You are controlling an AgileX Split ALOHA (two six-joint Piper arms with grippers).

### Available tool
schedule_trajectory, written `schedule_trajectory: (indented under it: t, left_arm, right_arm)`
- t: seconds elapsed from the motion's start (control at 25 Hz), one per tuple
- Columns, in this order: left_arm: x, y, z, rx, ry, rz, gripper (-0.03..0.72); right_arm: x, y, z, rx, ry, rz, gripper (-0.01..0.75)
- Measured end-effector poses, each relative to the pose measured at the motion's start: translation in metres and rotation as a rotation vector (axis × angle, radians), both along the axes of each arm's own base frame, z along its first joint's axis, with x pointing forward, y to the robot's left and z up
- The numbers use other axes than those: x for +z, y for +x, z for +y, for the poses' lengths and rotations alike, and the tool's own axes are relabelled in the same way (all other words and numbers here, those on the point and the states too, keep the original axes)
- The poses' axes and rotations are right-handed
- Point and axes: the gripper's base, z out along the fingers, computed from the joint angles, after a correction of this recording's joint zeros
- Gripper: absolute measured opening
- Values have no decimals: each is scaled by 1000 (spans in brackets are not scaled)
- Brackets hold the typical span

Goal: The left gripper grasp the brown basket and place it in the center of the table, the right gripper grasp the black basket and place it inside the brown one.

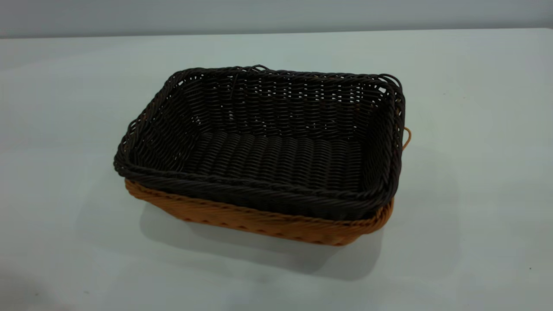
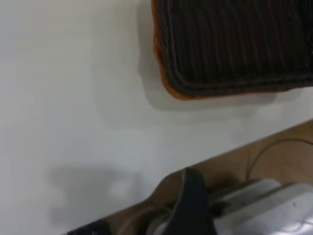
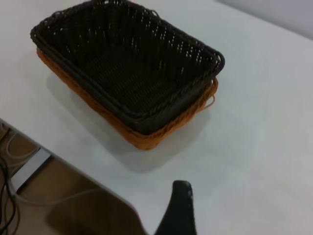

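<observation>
The black basket (image 1: 276, 142) sits nested inside the brown basket (image 1: 259, 220) in the middle of the table (image 1: 475, 172). Only the brown one's orange-tan lower wall and one loop handle (image 1: 407, 137) show past the dark rim. Neither gripper appears in the exterior view. In the left wrist view a single black finger (image 2: 192, 205) of the left gripper hangs past the table's edge, well away from the black basket (image 2: 234, 44) and the brown rim (image 2: 164, 83). In the right wrist view one black finger (image 3: 179, 208) of the right gripper stands alone over bare table, apart from the nested baskets (image 3: 127, 68), holding nothing.
Past the table's edge lie a brown floor with cables (image 3: 19, 161) and pale metal rig parts (image 2: 264, 205). A grey wall (image 1: 276, 15) runs behind the table. Bare tabletop surrounds the baskets on every side.
</observation>
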Motion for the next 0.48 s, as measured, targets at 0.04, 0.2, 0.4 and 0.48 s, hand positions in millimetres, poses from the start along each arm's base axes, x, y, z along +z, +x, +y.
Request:
schedule_trajectory:
  t: [0.04,0.2,0.4,0.48]
  left_arm:
    - [-3,-6,0,-1,2,-8,545]
    - [-15,-33,2,-2,22,-55,545]
    - [-35,-63,3,1,41,-107,545]
    - [-44,-73,3,2,41,-119,545]
  right_arm:
    - [-1,-1,0,0,1,-4,594]
    - [-1,-1,0,2,2,-2,594]
    - [-1,-1,0,4,5,-1,594]
    - [-1,-1,0,5,7,-1,594]
